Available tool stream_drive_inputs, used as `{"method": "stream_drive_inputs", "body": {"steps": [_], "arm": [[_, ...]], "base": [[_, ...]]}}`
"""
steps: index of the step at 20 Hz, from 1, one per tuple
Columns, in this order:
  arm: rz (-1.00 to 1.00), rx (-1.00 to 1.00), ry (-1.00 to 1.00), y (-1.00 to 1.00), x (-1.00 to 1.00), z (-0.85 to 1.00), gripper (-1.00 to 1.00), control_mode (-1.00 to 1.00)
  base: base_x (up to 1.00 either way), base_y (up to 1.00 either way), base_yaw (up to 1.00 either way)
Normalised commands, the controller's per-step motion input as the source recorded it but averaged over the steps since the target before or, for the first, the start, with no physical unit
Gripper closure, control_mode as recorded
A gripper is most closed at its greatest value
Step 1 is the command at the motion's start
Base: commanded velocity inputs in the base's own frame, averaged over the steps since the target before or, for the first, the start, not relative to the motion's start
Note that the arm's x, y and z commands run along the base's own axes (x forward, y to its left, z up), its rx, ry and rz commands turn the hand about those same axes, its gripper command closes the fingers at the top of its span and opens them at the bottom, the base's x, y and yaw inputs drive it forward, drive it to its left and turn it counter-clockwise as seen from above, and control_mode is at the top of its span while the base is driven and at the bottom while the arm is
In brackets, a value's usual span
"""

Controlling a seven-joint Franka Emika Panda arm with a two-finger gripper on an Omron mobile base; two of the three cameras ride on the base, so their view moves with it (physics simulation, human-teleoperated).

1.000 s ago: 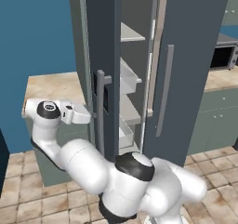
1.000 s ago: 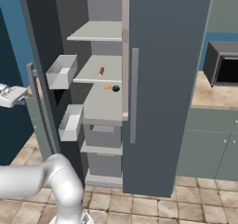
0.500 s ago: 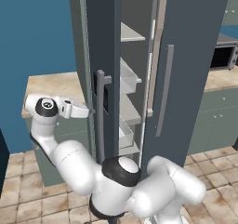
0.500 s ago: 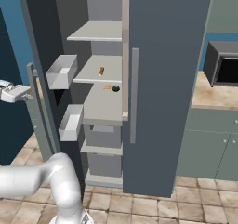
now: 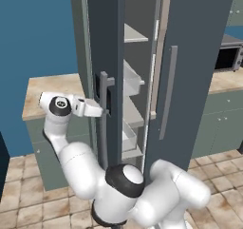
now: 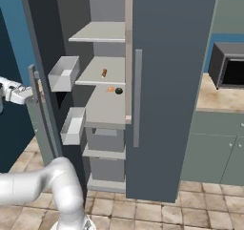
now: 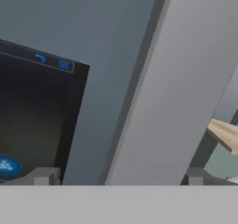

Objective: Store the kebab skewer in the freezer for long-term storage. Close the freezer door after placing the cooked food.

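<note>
In a blue-walled kitchen the freezer (image 6: 167,81) stands with its freezer door (image 5: 102,57) ajar, the kebab skewer (image 6: 104,73) on a shelf (image 6: 102,71) inside, the end effector (image 5: 100,110) wide open and empty at the door's handle (image 5: 103,114).

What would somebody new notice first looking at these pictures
The tall freezer stands with its left door swung partly open, baring grey shelves. The open gripper sits at that door's bar handle, fingers either side of it in the hand view. A small kebab skewer lies on a middle shelf inside.
</note>
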Motion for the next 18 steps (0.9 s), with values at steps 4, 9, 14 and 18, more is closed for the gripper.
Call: {"method": "stream_drive_inputs", "body": {"steps": [4,9,14,18], "arm": [[0.04,0.00,0.00,-0.70,-0.22,0.00,-1.00,-1.00],[0.13,0.05,0.00,-0.95,-0.18,0.00,-1.00,-1.00],[0.28,0.11,0.01,-0.80,-0.03,0.00,-1.00,-1.00],[0.22,0.13,0.01,-0.57,0.00,0.00,-1.00,-1.00]], "base": [[0.00,0.00,0.00],[0.00,0.00,0.00],[0.00,0.00,0.00],[0.00,0.00,0.00]]}}
